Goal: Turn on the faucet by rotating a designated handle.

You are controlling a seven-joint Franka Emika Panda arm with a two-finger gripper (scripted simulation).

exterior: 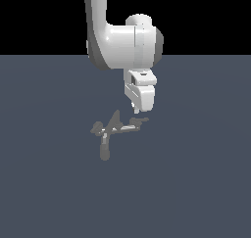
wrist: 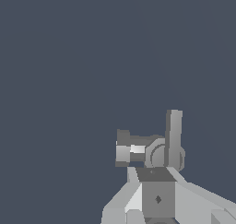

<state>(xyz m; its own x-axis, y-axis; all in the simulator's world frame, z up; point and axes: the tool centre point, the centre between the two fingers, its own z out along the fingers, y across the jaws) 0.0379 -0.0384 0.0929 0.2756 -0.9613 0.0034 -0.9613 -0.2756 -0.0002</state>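
Note:
The faucet [exterior: 112,129] is a small dull grey fixture on the floor, with a pointed fin and a thick tube spout [exterior: 104,148] that points toward the camera. Its handle [exterior: 131,126], a thin arm with a pale streak, reaches toward the exterior view's right and ends in a short crossbar [exterior: 140,120]. My gripper [exterior: 134,108] hangs just above that crossbar end. Its fingers show as one narrow tip with no gap, holding nothing. In the wrist view the handle [wrist: 137,149], its crossbar [wrist: 122,148] and the fin [wrist: 174,136] are close; my fingers are visible at the bottom there.
The white arm [exterior: 120,43] comes down from above, behind the faucet. A flat blue-grey floor [exterior: 196,183] surrounds the fixture, with black background beyond it. No other objects show.

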